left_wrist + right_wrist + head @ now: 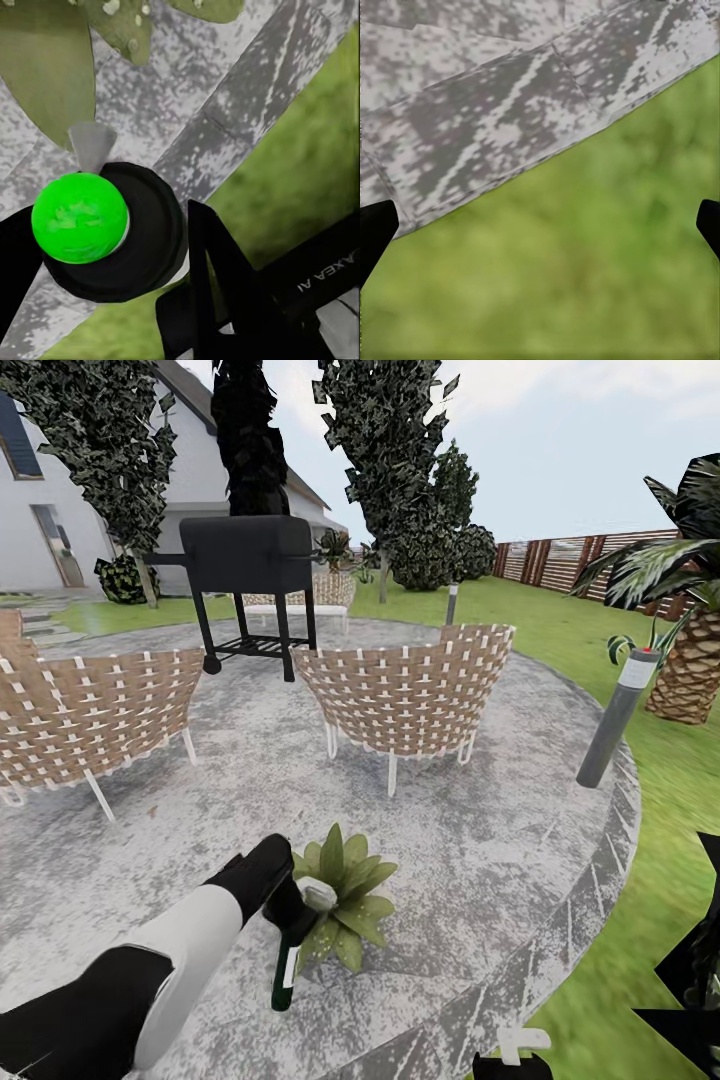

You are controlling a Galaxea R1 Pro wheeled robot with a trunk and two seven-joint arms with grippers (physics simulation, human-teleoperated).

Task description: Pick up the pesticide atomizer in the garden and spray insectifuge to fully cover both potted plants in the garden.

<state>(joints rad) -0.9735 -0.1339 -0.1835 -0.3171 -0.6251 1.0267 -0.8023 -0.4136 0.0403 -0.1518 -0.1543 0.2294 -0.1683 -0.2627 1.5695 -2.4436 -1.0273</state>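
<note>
The left claw (283,905) is clamped on the pesticide atomizer (287,970), gripping it near the top so the dark-green bottle hangs down with its white band showing. In the left wrist view the bottle's top (79,217) shows bright green, and the small grey nozzle (91,144) points toward a speckled leaf, which is probably why the bottle is held this way: the spray would go straight onto the plant. The potted plant (345,895) sits on the stone patio (480,830) just beside the bottle; whether the two touch is hard to tell from the head view.

The right claw (540,217) stands wide open and holds nothing, its dark fingertips (375,229) at the frame's edges above the patio rim and lawn (585,285).

Farther out stand two woven chairs (405,695), a black grill (250,555), a grey lamp post (615,715) and a palm (690,660).
</note>
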